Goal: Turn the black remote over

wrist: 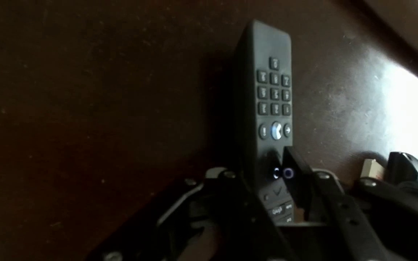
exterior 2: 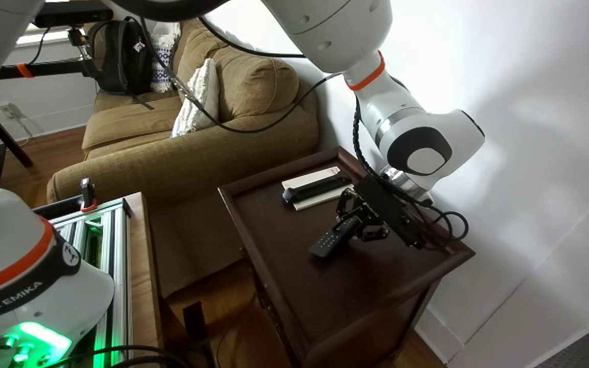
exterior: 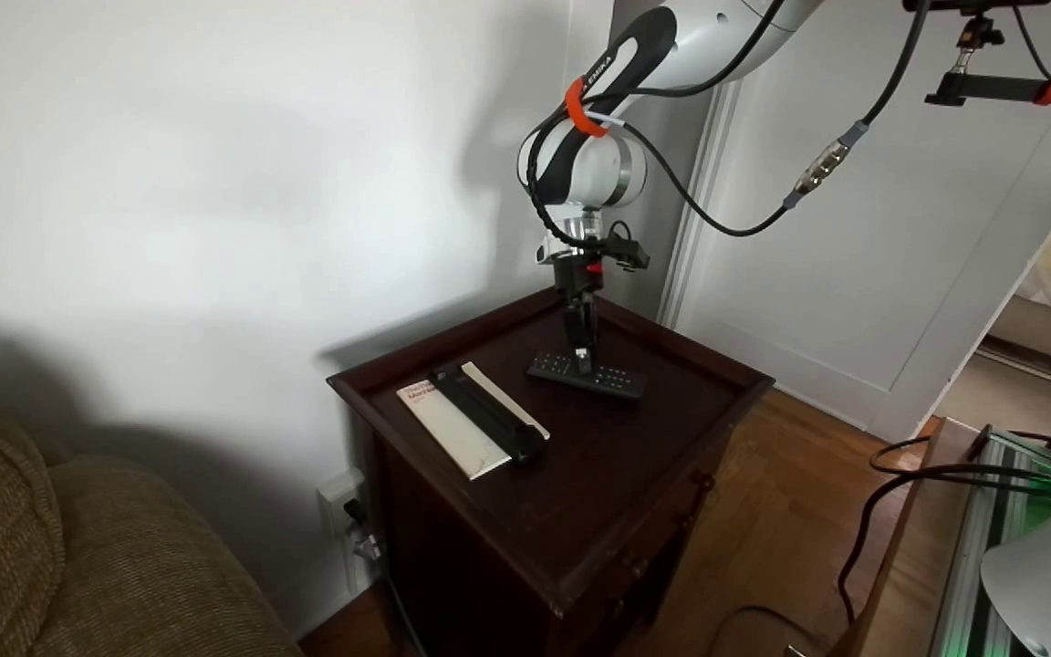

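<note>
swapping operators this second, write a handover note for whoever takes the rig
Gripper: the black two-finger gripper looks closed across the middle of the small flat black oblong remote.
Remote: keys up, over the dark brown wooden tabletop; can't tell whether it's lifted.
Done: remote reached, apparently gripped; the turn looks undone.
Left: roll it keys down, lay it flat, release.
Nearby: long black bar on a cream red-lettered book.

White arm [exterior: 600,166] bent downward, hand [exterior: 584,361] pointing down, fingers [wrist: 298,173] clamped

A home; brown sofa [exterior 2: 187,153], white cushion [exterior 2: 206,87] and wooden floor [exterior: 785,484] show it.
</note>
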